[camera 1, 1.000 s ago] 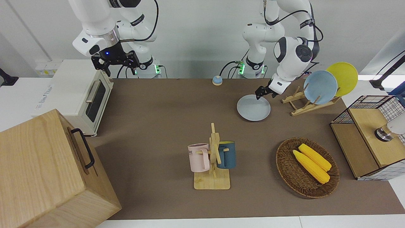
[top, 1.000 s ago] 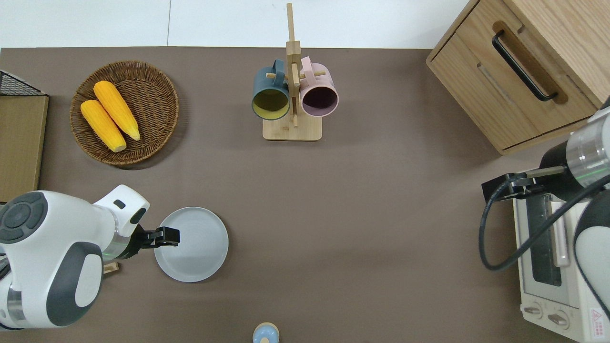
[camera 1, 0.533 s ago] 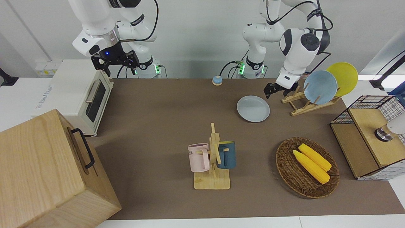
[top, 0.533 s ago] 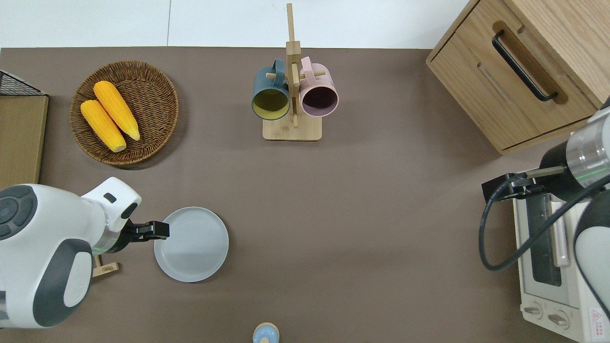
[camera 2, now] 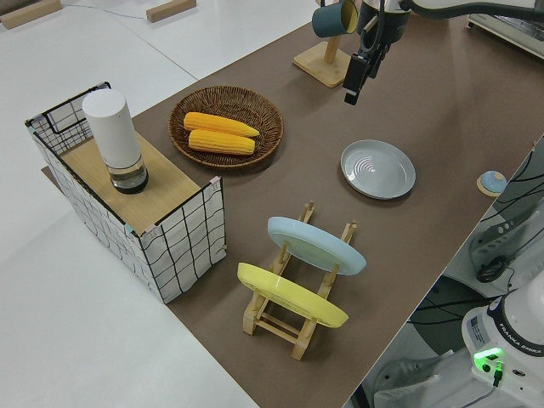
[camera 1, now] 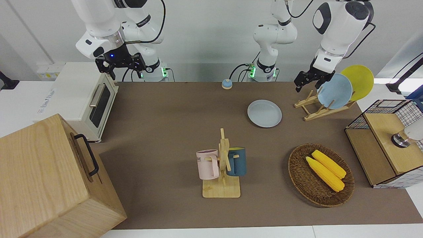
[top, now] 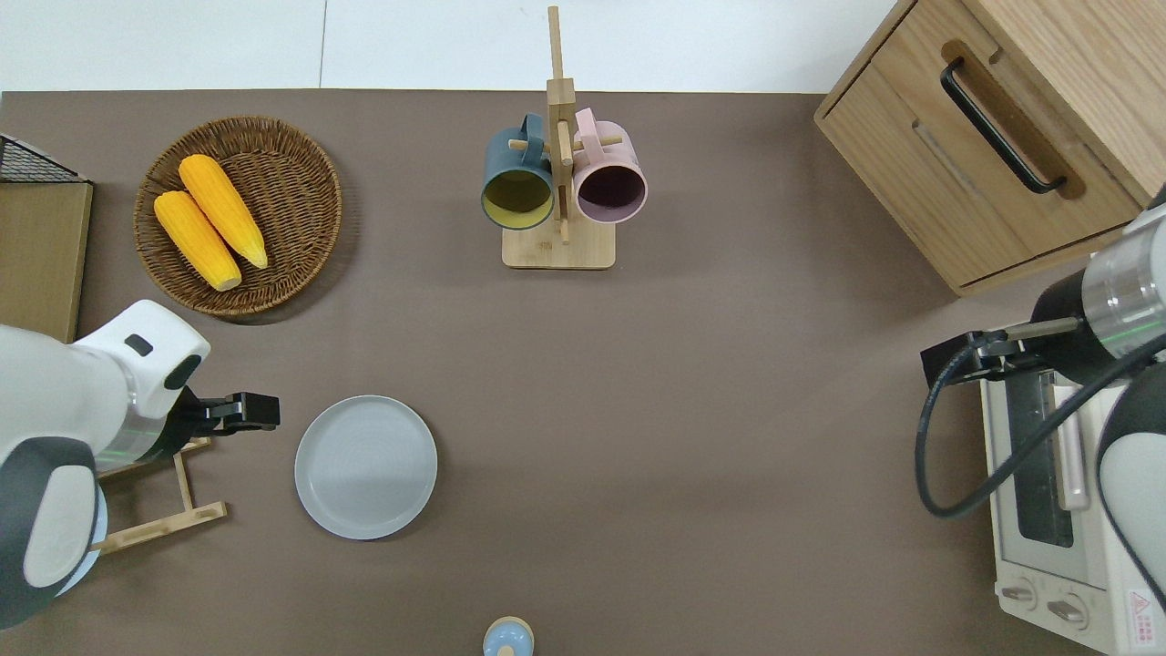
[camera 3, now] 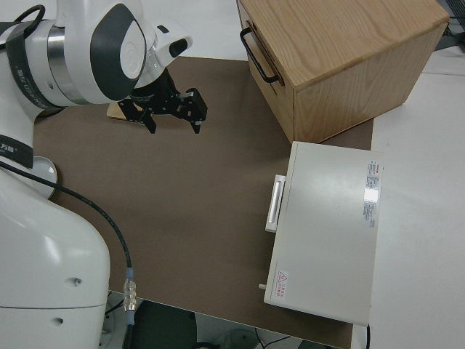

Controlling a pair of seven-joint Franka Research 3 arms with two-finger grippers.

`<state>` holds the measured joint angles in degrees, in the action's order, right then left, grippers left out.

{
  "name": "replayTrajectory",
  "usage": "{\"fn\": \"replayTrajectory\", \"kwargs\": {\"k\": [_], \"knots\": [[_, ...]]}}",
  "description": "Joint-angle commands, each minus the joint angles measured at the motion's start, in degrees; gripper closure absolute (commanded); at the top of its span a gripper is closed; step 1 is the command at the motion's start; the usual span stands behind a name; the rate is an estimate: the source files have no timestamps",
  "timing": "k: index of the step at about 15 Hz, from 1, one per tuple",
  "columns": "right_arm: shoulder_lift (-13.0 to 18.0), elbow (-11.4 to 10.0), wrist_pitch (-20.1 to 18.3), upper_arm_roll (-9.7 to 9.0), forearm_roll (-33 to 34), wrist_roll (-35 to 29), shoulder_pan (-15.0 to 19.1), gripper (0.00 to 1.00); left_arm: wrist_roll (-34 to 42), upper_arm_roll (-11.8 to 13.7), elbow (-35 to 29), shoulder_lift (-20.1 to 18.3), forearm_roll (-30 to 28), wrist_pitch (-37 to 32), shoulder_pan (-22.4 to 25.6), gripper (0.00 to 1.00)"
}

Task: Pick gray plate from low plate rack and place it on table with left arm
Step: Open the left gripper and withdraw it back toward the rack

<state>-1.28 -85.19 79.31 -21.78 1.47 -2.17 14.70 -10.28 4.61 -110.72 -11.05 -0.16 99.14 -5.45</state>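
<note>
The gray plate (camera 1: 264, 113) lies flat on the brown table (camera 1: 172, 132); it also shows in the overhead view (top: 365, 466) and the left side view (camera 2: 378, 168). My left gripper (camera 1: 302, 82) is open and empty, up in the air. In the overhead view it (top: 260, 412) is over the table between the plate and the low plate rack (top: 164, 510). The rack (camera 1: 314, 110) holds a light blue plate (camera 1: 334, 91) and a yellow plate (camera 1: 358, 81). My right gripper (camera 3: 174, 123) is open and empty; that arm is parked.
A mug tree (camera 1: 221, 165) with a pink and a blue mug stands mid-table. A wicker basket (camera 1: 299, 178) holds two corn cobs. A wire basket (camera 1: 386, 142), a toaster oven (camera 1: 79, 99), a wooden cabinet (camera 1: 49, 178) and a small blue bell (camera 1: 226, 84) stand along the edges.
My left gripper has left the gray plate's rim, risen and moved toward the rack. The plate stays flat on the table. The right arm has not moved.
</note>
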Motion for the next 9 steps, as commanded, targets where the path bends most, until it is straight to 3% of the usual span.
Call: {"fn": "replayTrajectory", "kwargs": {"k": [1, 9], "knots": [[0.14, 0.55, -0.82, -1.34, 0.38, -0.73, 1.47, 0.017, 0.17, -0.22, 5.32, 0.33, 0.6, -4.91, -0.18, 0.0], [0.14, 0.55, -0.82, -1.34, 0.38, -0.73, 1.47, 0.017, 6.66, 0.04, 13.24, 0.16, 0.25, -14.05, -0.44, 0.0]]}}
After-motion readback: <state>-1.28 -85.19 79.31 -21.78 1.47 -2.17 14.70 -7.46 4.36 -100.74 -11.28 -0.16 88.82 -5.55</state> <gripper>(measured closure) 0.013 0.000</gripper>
